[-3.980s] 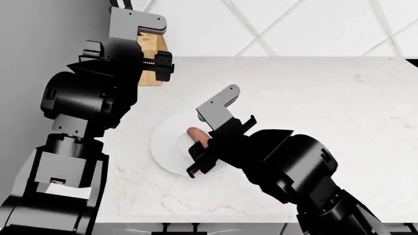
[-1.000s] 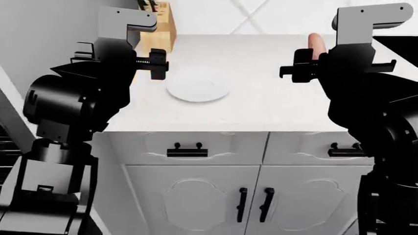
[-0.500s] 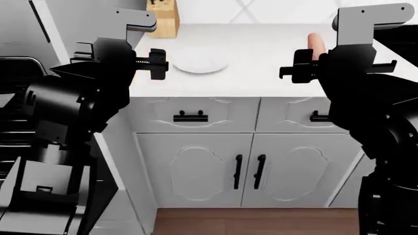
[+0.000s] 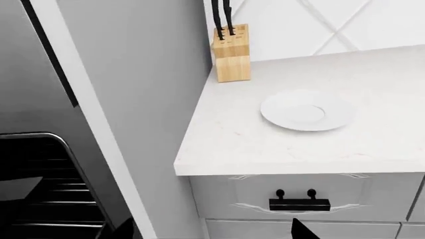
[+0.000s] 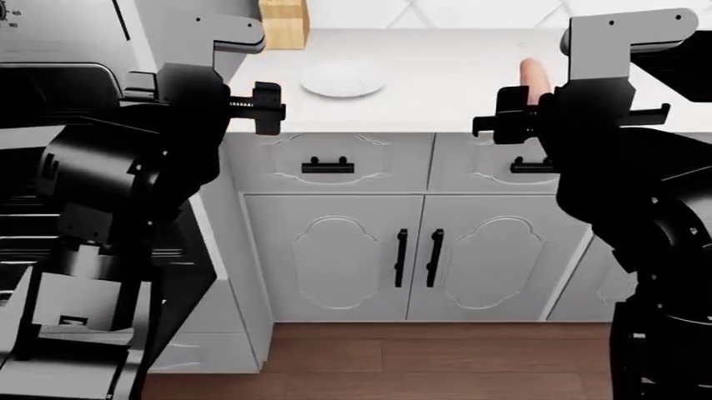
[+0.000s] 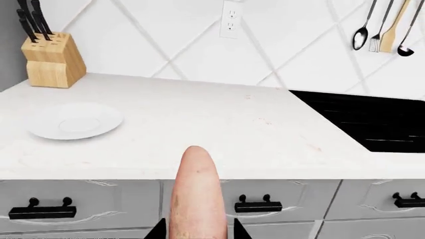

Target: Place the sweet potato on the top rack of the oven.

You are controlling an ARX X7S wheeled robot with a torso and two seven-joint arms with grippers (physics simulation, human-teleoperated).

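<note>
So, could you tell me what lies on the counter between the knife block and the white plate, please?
Nothing: bare marble counter separates the knife block from the plate, clearest in the left wrist view.

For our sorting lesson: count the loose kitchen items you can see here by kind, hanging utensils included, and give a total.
Sweet potato: 1
White plate: 1
Knife block: 1
Hanging utensils: 4
Total: 7

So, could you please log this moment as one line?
right gripper: shut on sweet potato | left gripper: empty | plate: bare | oven: at left
</note>
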